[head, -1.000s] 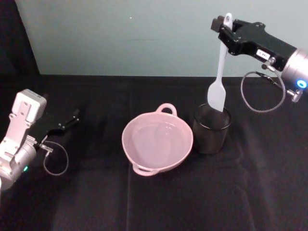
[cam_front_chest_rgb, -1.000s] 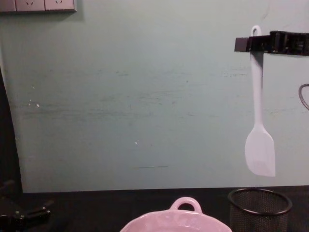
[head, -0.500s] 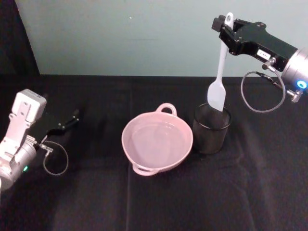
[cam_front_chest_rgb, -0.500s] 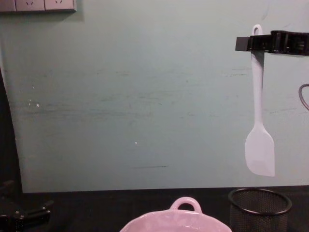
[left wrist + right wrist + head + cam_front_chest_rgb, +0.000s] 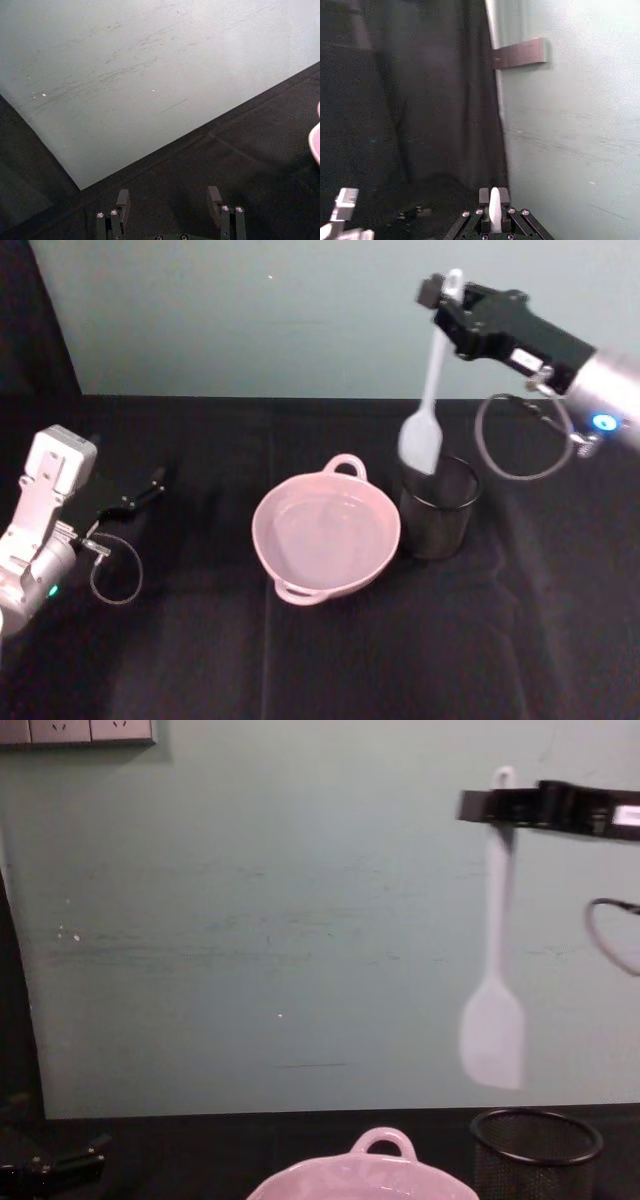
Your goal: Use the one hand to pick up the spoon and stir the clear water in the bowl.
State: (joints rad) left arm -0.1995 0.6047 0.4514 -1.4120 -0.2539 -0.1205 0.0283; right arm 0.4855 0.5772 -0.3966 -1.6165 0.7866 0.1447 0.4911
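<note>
Lab-like test bench: black cloth-covered table, bare pale-green wall, wall sockets.

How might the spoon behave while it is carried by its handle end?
Probably light: the spoon is thin, and the right gripper holds it aloft by the handle end alone. Likely fairly stiff, as it hangs straight. It may swing, pinched so high. The left gripper idles at left.

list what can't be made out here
- Clear water: head view, colourless against the pink bowl, level unreadable.
- Bowl: chest view, bottom edge cuts off most of it.
- Spoon: right wrist view, the right hand gripping it hides all but its end.
- Left hand: chest view, bottom left, lost against black cloth.
</note>
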